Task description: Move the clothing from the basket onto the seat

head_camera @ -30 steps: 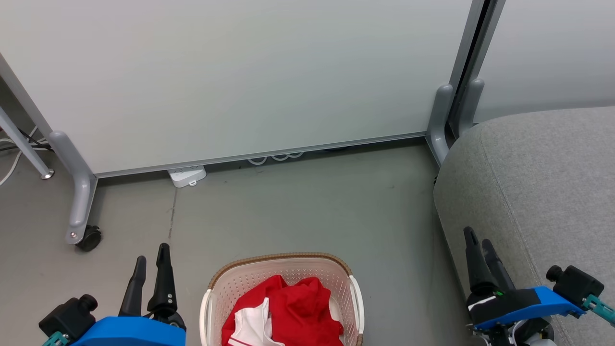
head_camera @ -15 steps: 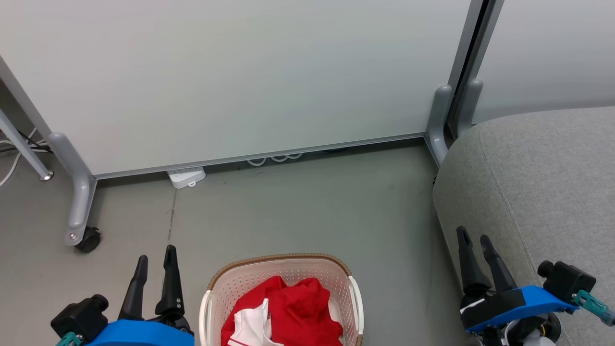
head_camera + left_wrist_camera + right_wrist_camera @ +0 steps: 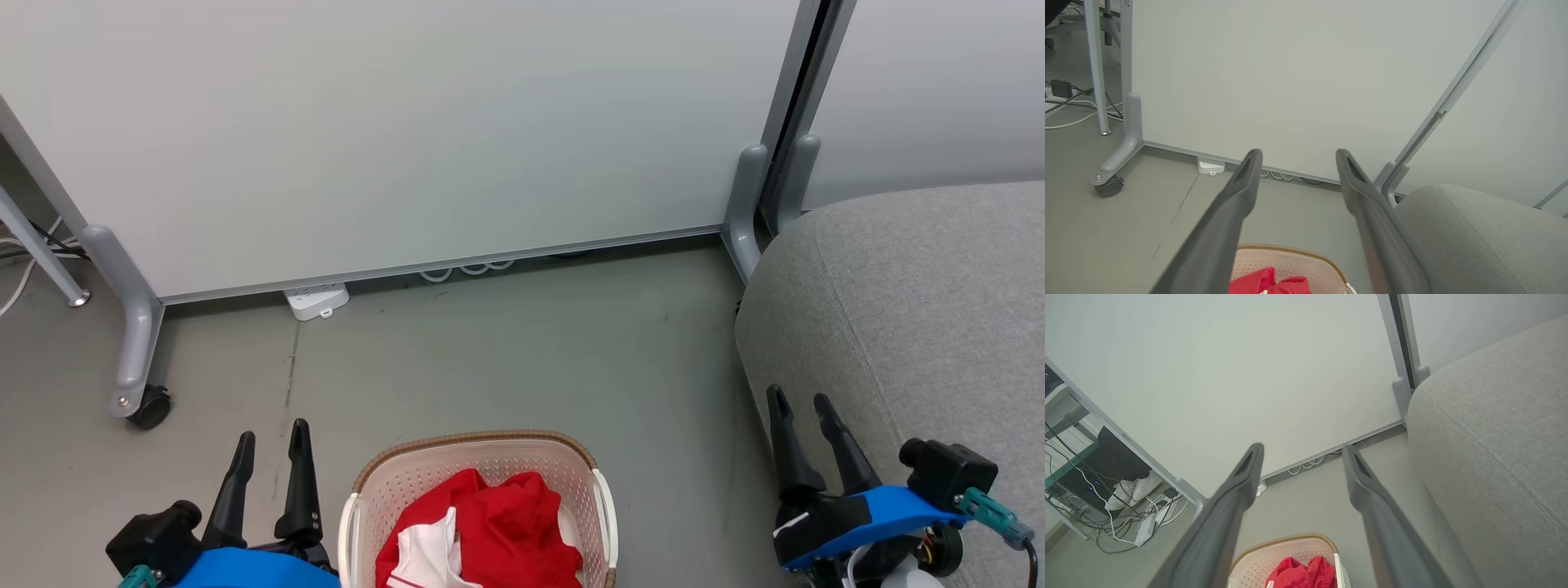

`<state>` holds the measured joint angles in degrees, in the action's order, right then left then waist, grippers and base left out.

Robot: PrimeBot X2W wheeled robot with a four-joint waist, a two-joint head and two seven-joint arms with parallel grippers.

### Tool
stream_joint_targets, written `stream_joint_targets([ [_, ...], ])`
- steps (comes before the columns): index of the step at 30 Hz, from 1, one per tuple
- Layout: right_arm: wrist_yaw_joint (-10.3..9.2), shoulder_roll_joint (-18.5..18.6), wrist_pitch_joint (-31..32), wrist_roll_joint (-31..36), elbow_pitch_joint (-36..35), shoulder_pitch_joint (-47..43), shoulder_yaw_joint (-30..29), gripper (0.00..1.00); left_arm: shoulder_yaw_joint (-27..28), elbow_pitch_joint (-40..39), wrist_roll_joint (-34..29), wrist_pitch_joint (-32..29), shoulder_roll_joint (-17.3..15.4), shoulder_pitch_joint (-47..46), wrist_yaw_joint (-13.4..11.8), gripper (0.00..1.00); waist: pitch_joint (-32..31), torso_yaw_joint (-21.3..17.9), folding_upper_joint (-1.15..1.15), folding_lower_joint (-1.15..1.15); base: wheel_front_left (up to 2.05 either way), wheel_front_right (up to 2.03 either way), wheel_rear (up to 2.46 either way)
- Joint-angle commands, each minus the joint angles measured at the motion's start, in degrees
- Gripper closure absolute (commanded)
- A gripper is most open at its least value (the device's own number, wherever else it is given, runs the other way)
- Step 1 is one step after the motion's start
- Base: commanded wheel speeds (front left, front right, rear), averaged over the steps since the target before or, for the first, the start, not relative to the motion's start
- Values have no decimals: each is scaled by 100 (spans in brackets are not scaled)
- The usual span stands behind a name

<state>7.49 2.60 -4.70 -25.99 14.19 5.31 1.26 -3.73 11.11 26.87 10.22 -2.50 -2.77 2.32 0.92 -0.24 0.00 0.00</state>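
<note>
The clothing [image 3: 498, 531], bright red with a white panel, lies bunched in the basket [image 3: 482, 446], a cream perforated tub with a brown rim on the floor at the bottom centre. The basket [image 3: 1306, 255] and the clothing [image 3: 1265, 281] also show low in the left wrist view, and the basket [image 3: 1290, 541] with the clothing [image 3: 1302, 573] in the right wrist view. The grey seat [image 3: 922, 310] fills the right side. My left gripper [image 3: 273, 437] stands open just left of the basket, holding nothing. My right gripper [image 3: 800, 400] is open and empty beside the seat's front edge.
A white partition panel [image 3: 408, 139] on grey wheeled feet [image 3: 135, 359] closes off the back. A white power strip [image 3: 317, 299] and cables lie at its base. A second panel's feet [image 3: 763, 196] stand next to the seat. A person's white shoes [image 3: 1133, 490] show behind the panel.
Both grippers have drifted slightly toward the basket; both stay open. The clothing and basket have not moved.
</note>
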Motion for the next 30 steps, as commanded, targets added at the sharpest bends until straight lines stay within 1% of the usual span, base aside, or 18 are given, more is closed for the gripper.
stream_joint_targets([
  [1, 0, 31, -52, 185, -61, 87, 18, 0, -8, -53, -156, 63, -39, 32, -43, 0, 3, 1, 0, 0, 0, 0, 0],
  [12, 0, 34, -127, 777, -81, 89, 30, 0, -90, 66, -606, 201, -44, 42, -76, 0, 25, -26, 0, 0, 0, 0, 0],
  [30, -1, 39, -253, 1549, -77, 97, 19, 0, -132, 103, -1304, 393, -51, 54, -173, 0, 20, -32, 0, 0, 0, 0, 0],
])
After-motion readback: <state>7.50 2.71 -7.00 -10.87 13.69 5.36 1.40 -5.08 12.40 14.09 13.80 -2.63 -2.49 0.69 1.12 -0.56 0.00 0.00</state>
